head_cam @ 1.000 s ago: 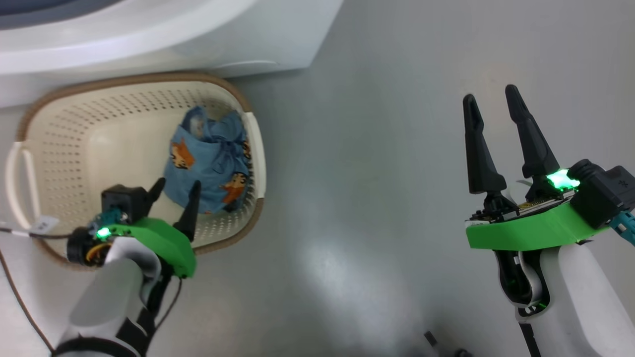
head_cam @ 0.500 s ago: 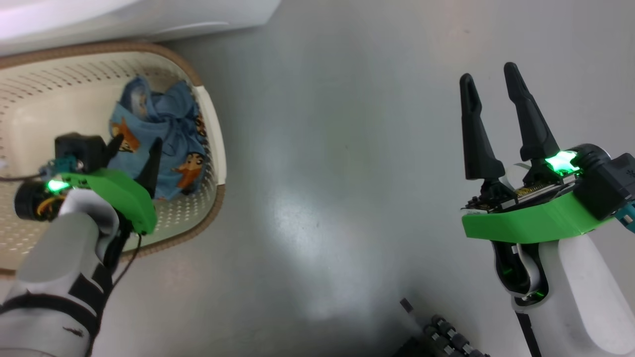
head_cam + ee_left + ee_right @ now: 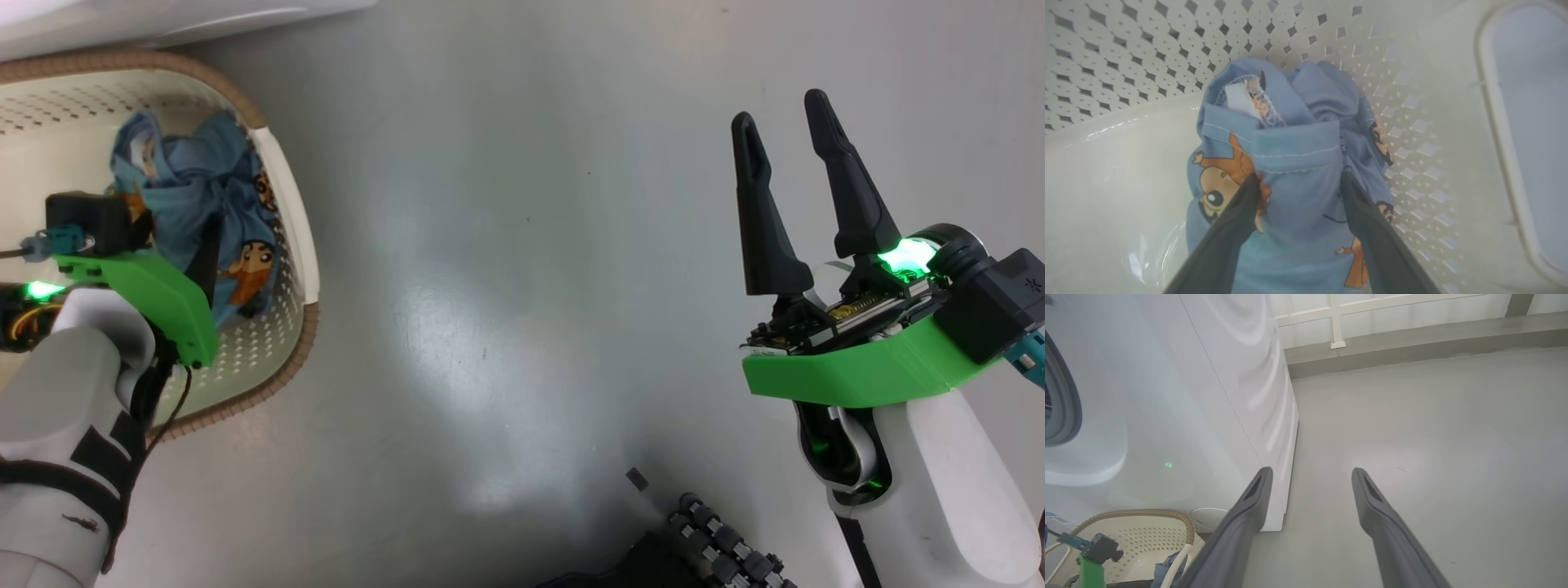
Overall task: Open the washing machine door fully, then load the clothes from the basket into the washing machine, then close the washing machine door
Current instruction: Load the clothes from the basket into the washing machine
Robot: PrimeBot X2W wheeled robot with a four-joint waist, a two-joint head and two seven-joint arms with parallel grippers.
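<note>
The cream perforated basket (image 3: 286, 212) with its brown rim sits on the floor at the left, against the white washing machine (image 3: 163, 20). The clothes (image 3: 204, 171), a bundle of light blue fabric with orange cartoon figures, lie against the basket's right wall. My left gripper (image 3: 175, 224) is down inside the basket and open. In the left wrist view its fingers (image 3: 1237, 220) straddle a fold of the clothes (image 3: 1294, 147) without pinching it. My right gripper (image 3: 781, 108) hangs open over bare floor at the right. The washing machine door is out of view.
Grey floor (image 3: 506, 286) stretches between the basket and my right arm. A black ribbed part (image 3: 718, 547) sits at the bottom edge. The right wrist view has the washing machine's white side (image 3: 1188, 396), a wall ledge (image 3: 1412, 347) behind it and a small white disc (image 3: 1208, 518) by its foot.
The head camera has swung right, so the basket sits further left in view. My left gripper has pushed forward onto the clothes, its fingers now around a fold. The right gripper stays open.
</note>
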